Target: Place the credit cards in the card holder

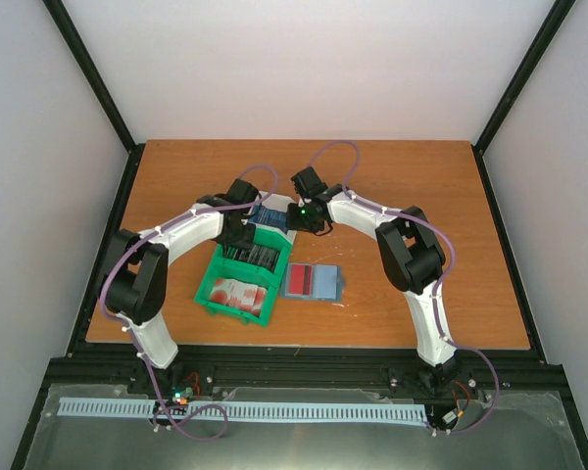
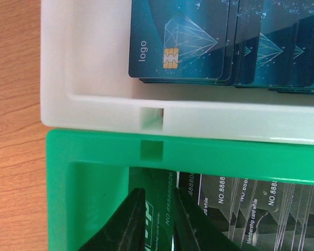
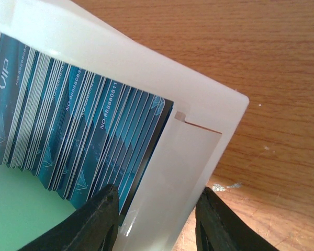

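Note:
The card holder (image 1: pixel 325 283) lies open on the table right of the green bin, with a red card (image 1: pixel 300 280) on its left half. Dark credit cards (image 2: pixel 261 204) stand in rows in the green bin's far compartment. My left gripper (image 2: pixel 159 196) is down among them at the left end, its fingers a narrow gap apart over a dark card's face (image 2: pixel 162 209), nothing pinched. Blue credit cards (image 3: pixel 68 120) fill the white bin. My right gripper (image 3: pixel 157 196) straddles the white bin's wall (image 3: pixel 178 172), one finger inside and one outside, closed on it.
The green bin (image 1: pixel 208 292) holds red cards (image 1: pixel 240 294) in its near compartment. The white bin (image 1: pixel 274 217) butts against its far side. In the left wrist view the two rims (image 2: pixel 94 151) meet edge to edge. Both arms arch over the bins.

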### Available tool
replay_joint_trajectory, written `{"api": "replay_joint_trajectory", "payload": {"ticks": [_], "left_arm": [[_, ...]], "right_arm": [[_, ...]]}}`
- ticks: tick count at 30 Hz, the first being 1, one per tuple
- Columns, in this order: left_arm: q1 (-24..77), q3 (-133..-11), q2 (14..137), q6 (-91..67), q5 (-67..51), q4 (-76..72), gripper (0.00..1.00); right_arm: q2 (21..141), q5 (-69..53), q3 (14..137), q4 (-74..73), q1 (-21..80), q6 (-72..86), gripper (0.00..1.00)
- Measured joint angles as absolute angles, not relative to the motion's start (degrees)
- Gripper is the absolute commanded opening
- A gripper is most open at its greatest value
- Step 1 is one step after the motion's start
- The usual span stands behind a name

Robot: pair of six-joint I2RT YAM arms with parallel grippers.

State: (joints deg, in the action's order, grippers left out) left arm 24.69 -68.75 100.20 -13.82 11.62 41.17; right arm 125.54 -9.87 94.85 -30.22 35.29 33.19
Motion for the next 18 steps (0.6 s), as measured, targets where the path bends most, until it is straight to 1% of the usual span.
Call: {"api": "replay_joint_trajectory", "payload": {"ticks": [9,18], "left_arm": [[24.6,-68.7,99.5,-14.0,15.5,41.5,0.12],[24.5,-68.0,99.0,-14.0,16.6,40.8,0.11]], "right_arm": [[125.5,-9.8,94.9,-30.2,35.3,33.2,0.39],[125.6,-9.9,94.9,-30.2,35.3,33.2,0.40]]}}
